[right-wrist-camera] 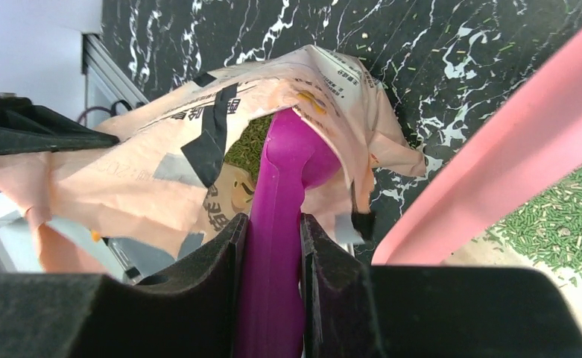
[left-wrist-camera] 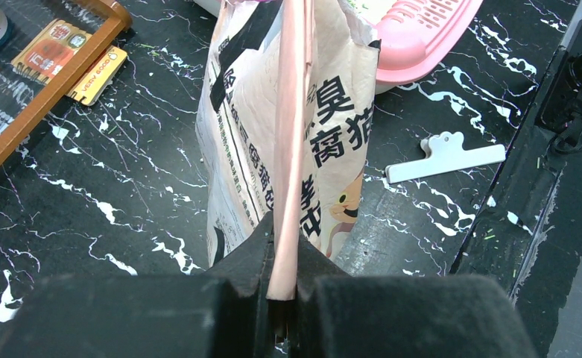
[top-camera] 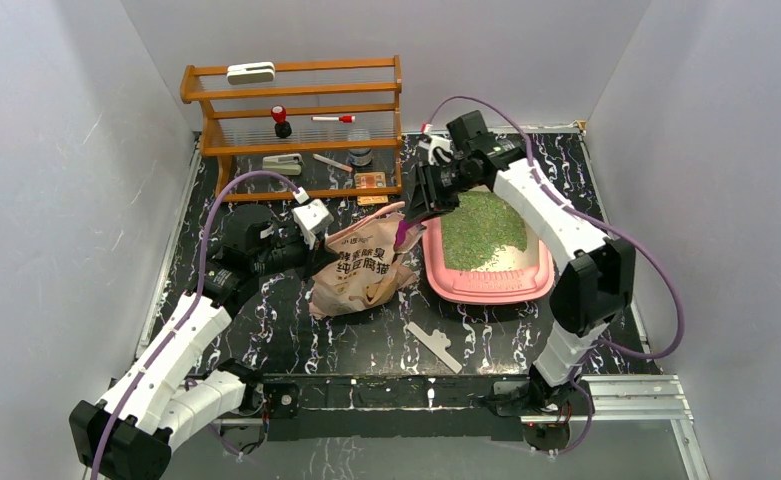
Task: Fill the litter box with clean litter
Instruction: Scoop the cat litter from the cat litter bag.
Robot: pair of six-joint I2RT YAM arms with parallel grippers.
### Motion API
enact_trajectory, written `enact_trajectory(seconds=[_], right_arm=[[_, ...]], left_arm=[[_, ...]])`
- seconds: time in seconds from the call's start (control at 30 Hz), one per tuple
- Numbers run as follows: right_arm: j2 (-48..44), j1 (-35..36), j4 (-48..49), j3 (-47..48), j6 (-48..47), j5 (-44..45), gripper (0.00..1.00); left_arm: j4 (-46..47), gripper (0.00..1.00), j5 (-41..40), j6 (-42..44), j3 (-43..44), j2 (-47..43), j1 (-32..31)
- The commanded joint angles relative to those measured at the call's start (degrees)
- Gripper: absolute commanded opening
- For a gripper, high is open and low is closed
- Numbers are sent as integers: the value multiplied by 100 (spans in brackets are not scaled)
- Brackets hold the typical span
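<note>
The pink litter box (top-camera: 486, 288) stands right of centre, and a flat layer of green clean litter (top-camera: 481, 232) covers its far part. Its rim (right-wrist-camera: 496, 168) and litter (right-wrist-camera: 563, 224) also show in the right wrist view. A beige cat-printed bag (top-camera: 361, 270) stands left of the box. My left gripper (top-camera: 318, 222) is shut on the bag's top edge (left-wrist-camera: 291, 149) and holds its mouth open. My right gripper (top-camera: 418, 212) is shut on a purple scoop (right-wrist-camera: 284, 194). The scoop's bowl (top-camera: 404, 238) is inside the bag's mouth, over green granules (right-wrist-camera: 247, 145).
A wooden shelf rack (top-camera: 296, 125) with small items stands at the back left. A white bag clip (top-camera: 434, 345) lies on the black marbled table in front of the bag; it also shows in the left wrist view (left-wrist-camera: 444, 156). Small cards (top-camera: 371, 185) lie by the rack. Grey walls enclose the table.
</note>
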Motion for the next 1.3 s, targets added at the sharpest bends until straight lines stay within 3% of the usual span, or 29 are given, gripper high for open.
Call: enact_trajectory(seconds=[0.0, 0.2, 0.4, 0.9, 1.0, 1.2, 1.27], right_arm=[[476, 338, -835, 570, -378, 323, 0], [1211, 668, -1364, 1218, -365, 1249, 0], [1447, 876, -1016, 1165, -425, 301, 0], [537, 322, 1984, -532, 953, -2697, 0], [366, 177, 2613, -962, 1342, -3070, 0], [-201, -327, 4820, -2214, 2813, -3623, 0], [-380, -511, 5053, -2520, 3001, -3684, 0]], left_arm=[[352, 0, 336, 43, 380, -55, -27], [261, 0, 284, 86, 387, -61, -30], [238, 0, 266, 99, 362, -44, -29], [282, 0, 149, 120, 356, -45, -27], [314, 0, 159, 96, 364, -31, -29], [344, 0, 114, 100, 359, -43, -27], [392, 0, 105, 70, 337, -92, -27]])
